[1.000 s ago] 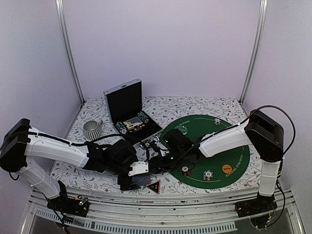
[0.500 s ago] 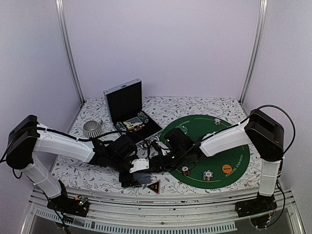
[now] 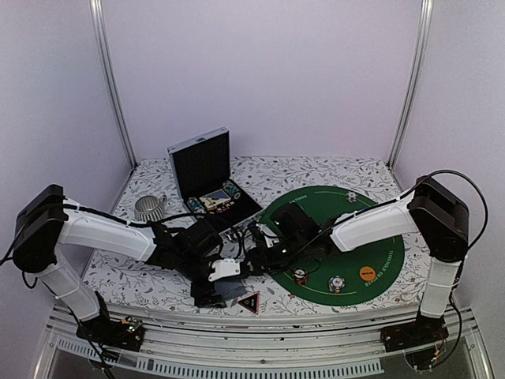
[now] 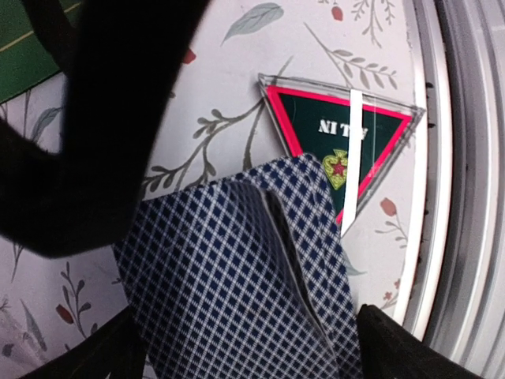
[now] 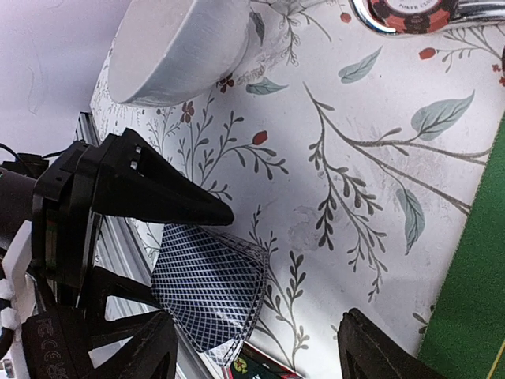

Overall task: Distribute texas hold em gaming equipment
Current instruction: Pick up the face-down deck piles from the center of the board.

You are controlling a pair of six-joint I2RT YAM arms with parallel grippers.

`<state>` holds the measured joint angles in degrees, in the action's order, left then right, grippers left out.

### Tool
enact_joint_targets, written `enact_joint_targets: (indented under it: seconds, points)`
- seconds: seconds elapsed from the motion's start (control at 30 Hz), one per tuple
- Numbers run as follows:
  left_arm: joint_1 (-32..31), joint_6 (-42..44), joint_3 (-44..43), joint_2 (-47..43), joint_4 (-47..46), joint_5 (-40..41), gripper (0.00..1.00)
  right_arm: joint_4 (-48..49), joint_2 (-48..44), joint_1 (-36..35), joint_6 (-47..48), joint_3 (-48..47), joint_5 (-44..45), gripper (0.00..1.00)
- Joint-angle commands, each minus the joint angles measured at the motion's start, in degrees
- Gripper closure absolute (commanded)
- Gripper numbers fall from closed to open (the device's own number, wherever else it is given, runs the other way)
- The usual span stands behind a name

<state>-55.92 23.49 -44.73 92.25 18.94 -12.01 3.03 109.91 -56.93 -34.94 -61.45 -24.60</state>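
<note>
The left pincer [image 4: 248, 351] is wide open around the cards [image 4: 229, 284], with one finger at each side edge. It sits low over the table [image 4: 237, 118], near the front rail [image 4: 465, 197]. The cards fill the whole gap between the fingers. There are at least two, backs up, overlapping in a loose fan. One long edge rides up over the other, and from the right wrist the fan looks bowed. The backs are dark blue with a fine white diamond lattice.

The fan's far corner lies over the near edge of the triangle [image 4: 331, 126], which lies flat just beyond the fingertips. It has a dark face, a bright red border, white lettering, a small red star emblem and a clear rim.

The right pincer [image 5: 260, 351] is spread wide and holds nothing. Its fingers [image 5: 379, 347] hover above the table, facing the left pincer, with the fan close in front of one of them. Beyond the fan stands the bowl [image 5: 181, 47], and a red chip [image 5: 414, 9] shows at the top edge. The green mat [image 5: 473, 284] runs along the right side.

From above, more chips [image 3: 337, 283] and an orange disc [image 3: 367, 273] lie on the mat's near part, to the right of both pincers.
</note>
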Motion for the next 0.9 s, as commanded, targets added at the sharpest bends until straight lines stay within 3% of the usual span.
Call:
enact_joint_targets:
  seconds: [0.0, 0.4, 0.53, 0.67, 0.87]
  points:
    - [0.44, -2.34, 0.25, -1.86, 0.08, 3.2, 0.05, -0.14, -2.37, 0.32, 0.95, 0.29, 1.07, 0.28]
    - [-0.31, -6.71, -0.58, 1.18, 0.29, 4.21, 0.03, -1.36, -4.28, 0.93, 2.22, 0.68, 2.57, 0.27]
    - [-0.27, -5.21, -0.53, 1.77, 0.07, 2.75, 0.11, -1.77, -4.74, 1.19, 2.42, 0.98, 3.12, 0.27]
    - [-0.45, -4.72, -0.39, 3.32, -0.4, 2.09, 0.31, -2.14, -5.54, 1.38, 2.42, 1.48, 3.72, 0.26]
    - [-0.57, -5.07, 0.77, 0.97, -1.95, 3.16, 0.34, -2.87, -7.29, 2.09, 2.5, 2.27, 4.59, 0.25]
